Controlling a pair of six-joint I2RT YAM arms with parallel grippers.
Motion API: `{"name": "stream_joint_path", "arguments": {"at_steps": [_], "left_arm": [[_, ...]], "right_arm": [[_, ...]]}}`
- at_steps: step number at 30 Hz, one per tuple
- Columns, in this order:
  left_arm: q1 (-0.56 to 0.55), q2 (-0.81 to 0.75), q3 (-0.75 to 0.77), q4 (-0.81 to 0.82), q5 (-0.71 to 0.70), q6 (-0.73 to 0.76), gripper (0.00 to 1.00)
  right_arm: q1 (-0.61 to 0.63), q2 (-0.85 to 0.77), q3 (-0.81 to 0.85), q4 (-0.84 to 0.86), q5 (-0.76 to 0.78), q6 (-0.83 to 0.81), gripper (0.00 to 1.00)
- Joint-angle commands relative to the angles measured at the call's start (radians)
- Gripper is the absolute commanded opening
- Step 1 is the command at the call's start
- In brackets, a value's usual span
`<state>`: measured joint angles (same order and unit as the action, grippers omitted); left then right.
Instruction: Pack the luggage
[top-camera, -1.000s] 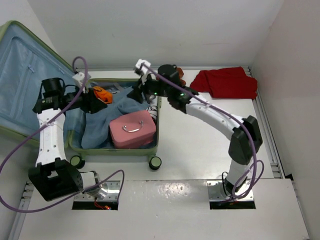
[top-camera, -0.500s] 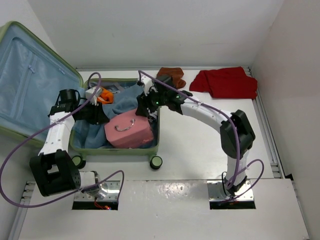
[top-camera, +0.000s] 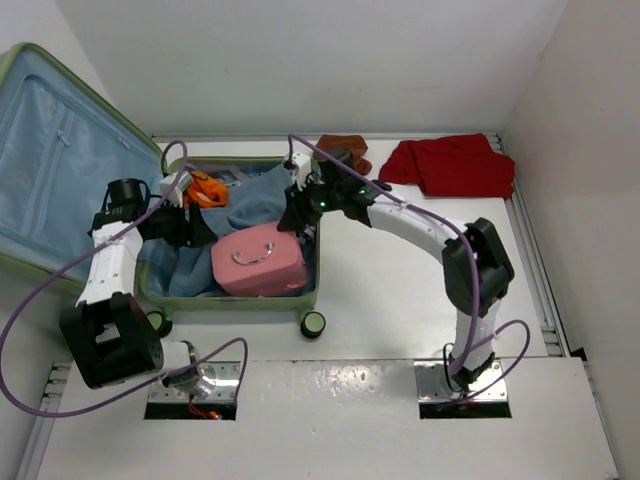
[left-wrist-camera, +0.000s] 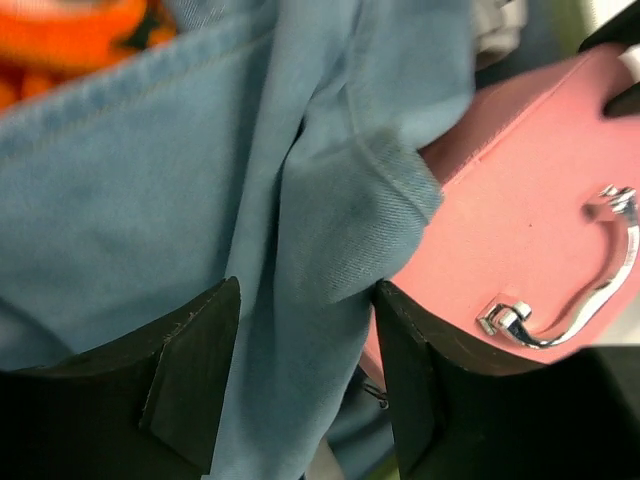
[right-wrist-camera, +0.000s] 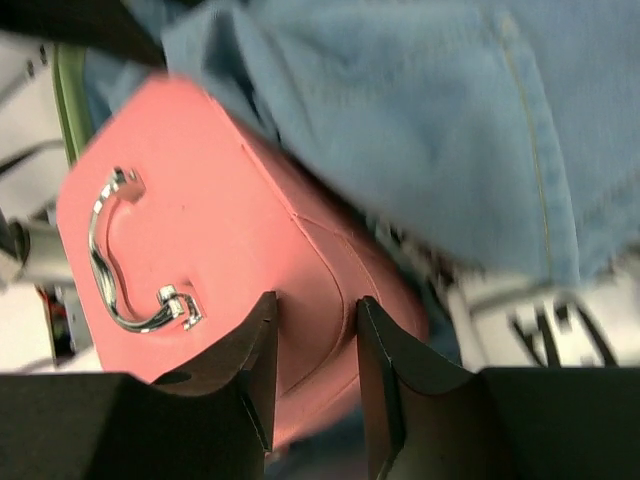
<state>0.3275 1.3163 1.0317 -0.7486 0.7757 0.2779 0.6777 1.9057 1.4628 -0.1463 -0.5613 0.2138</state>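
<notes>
At the far-left corner of the white worktop (top-camera: 400, 290), the large pale-green hard-shell suitcase (top-camera: 60, 150) lies open. Its blue-lined lid is thrown back to the left and its tub is already crowded. A crumpled blue denim garment (top-camera: 250, 200) fills most of the tub, while a folded red cloth (top-camera: 455, 165) waits unpacked by the far-right corner and a rust-brown cloth (top-camera: 350, 150) lies at the far edge.

Within the last second the small pink boxy case (top-camera: 258, 258) has rocked up on one side. It has now settled a touch leftward in the tub's near-right part, lid and handle facing up.

Both arms have closed in on it. The left gripper (left-wrist-camera: 306, 300) has dropped from the orange item (top-camera: 205, 187) at the tub's far side to the denim just left of the case. Its fingers are spread wide astride a fold of the cloth and do not appear to pinch it. The right gripper (right-wrist-camera: 315, 305) has come down to the far side of the case. Its fingers stand narrowly apart at the case's edge, but it cannot be told whether they are nipping it or only pressing on it.

The case's curved silver metal handle (left-wrist-camera: 590, 270) is free of both grippers. On this evidence the case is being bedded among the clothes, and packing looks far from done with the red cloth out and the lid open.
</notes>
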Motion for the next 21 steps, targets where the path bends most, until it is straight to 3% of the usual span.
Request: {"name": "stream_joint_path", "arguments": {"at_steps": [1, 8, 12, 16, 19, 21], "left_arm": [[0.005, -0.025, 0.08, 0.018, 0.14, -0.02, 0.62], [-0.024, 0.075, 0.084, 0.081, 0.119, -0.092, 0.58], [-0.099, 0.1, 0.047, 0.138, -0.012, -0.118, 0.55], [-0.272, 0.09, 0.004, 0.158, -0.208, -0.108, 0.49], [-0.34, 0.103, -0.027, 0.158, -0.384, -0.14, 0.44], [-0.351, 0.113, -0.05, 0.147, -0.429, -0.152, 0.41]], "right_arm": [[0.025, -0.077, -0.111, -0.275, -0.031, -0.126, 0.16], [0.042, -0.2, -0.226, -0.375, -0.031, -0.206, 0.12], [0.048, -0.255, -0.281, -0.398, -0.034, -0.231, 0.11], [0.049, -0.293, -0.318, -0.386, -0.032, -0.185, 0.1], [0.037, -0.321, -0.308, -0.381, -0.012, -0.16, 0.16], [-0.013, -0.339, -0.296, -0.352, 0.02, -0.095, 0.27]]}}
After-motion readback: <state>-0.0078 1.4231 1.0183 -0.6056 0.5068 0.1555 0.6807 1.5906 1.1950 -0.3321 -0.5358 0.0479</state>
